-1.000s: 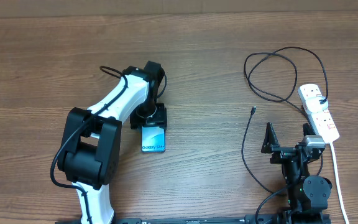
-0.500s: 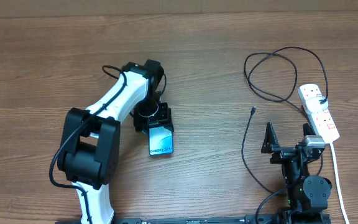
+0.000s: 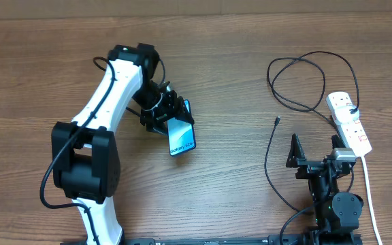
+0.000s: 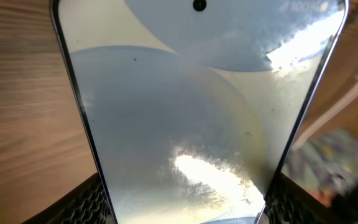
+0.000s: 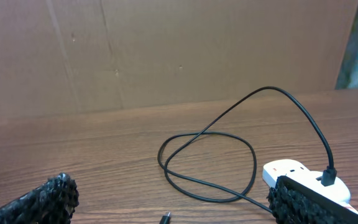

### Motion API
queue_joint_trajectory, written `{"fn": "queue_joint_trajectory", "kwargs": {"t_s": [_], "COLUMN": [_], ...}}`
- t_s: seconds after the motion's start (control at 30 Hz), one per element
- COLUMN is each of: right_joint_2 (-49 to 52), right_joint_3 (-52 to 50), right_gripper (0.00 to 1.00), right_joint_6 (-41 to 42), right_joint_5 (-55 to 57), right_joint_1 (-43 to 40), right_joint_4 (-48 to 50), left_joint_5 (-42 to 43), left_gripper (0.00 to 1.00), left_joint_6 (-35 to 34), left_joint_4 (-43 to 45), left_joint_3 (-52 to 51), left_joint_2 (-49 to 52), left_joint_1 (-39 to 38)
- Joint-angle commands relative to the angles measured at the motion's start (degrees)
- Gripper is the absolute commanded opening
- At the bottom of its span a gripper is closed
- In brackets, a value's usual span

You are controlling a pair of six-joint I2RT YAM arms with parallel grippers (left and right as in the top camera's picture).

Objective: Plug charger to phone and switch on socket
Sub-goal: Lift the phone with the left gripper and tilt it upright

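Overhead view: left pincer grips the phone by its long sides.

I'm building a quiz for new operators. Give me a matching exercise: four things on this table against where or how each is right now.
1 phone
2 charger cable
3 power strip
4 right gripper

A open, empty
B held by left gripper
C looped on the table
D white, red switches

Pairs: 1-B, 2-C, 3-D, 4-A
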Motion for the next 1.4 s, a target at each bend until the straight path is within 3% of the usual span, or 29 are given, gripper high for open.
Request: {"fn": "queue_joint_trajectory", "kwargs": {"t_s": [0.0, 0.47, 1.37], "right_joint_2": [-0.57, -0.57, -0.57], "right_joint_3": [-0.61, -0.61, -0.61], "right_gripper": [1.00, 1.00, 1.00], "right_joint_6": [-0.07, -0.07, -0.07], "right_joint_5": [-0.07, -0.07, -0.07], "right_joint_1": [-0.11, -0.11, -0.11], "right_joint_4": [0.39, 0.39, 0.39], "left_joint_5": [11.76, 33.05, 34.01], "left_gripper": [0.31, 0.29, 0.27], "left_joint_6": [5.22, 7.87, 7.82], "left_joint_4": [-1.70, -1.66, -1.79], "left_joint_3": [1.66, 1.66, 1.66], "left_joint_2": [0.20, 0.20, 0.20], "left_joint_1": [0.96, 4.35, 4.35]}}
